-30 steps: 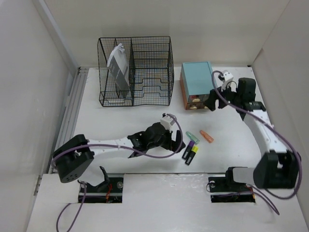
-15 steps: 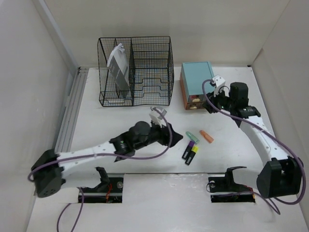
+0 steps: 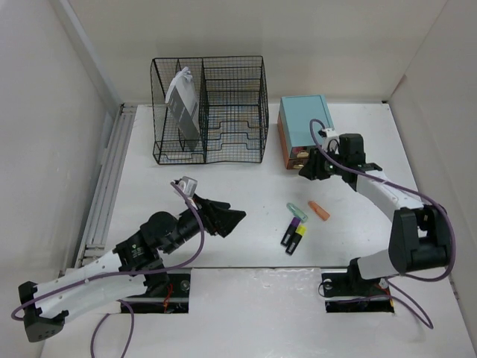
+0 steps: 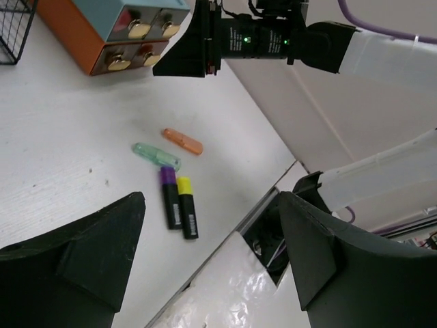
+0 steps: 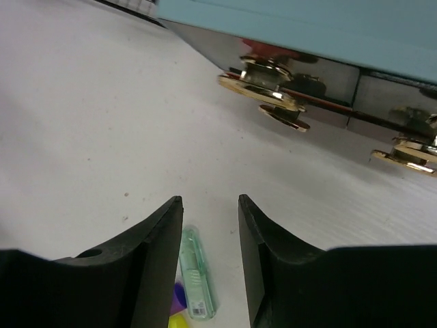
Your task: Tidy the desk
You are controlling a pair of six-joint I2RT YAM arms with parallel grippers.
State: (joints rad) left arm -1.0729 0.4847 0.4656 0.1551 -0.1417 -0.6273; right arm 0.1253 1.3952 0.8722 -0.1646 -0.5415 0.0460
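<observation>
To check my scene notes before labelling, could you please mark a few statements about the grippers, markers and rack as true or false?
1. The left gripper is open and empty. True.
2. The orange marker lies in the rack. False: it lies on the desk, near the green marker.
3. The right gripper is at the box's drawer front. True.
4. The right gripper holds the green marker. False: it is open and holds nothing; that marker lies on the desk.
5. The rack is empty. False: a grey item stands in its left compartment.
6. The purple highlighter and the yellow highlighter lie side by side. True.
</observation>
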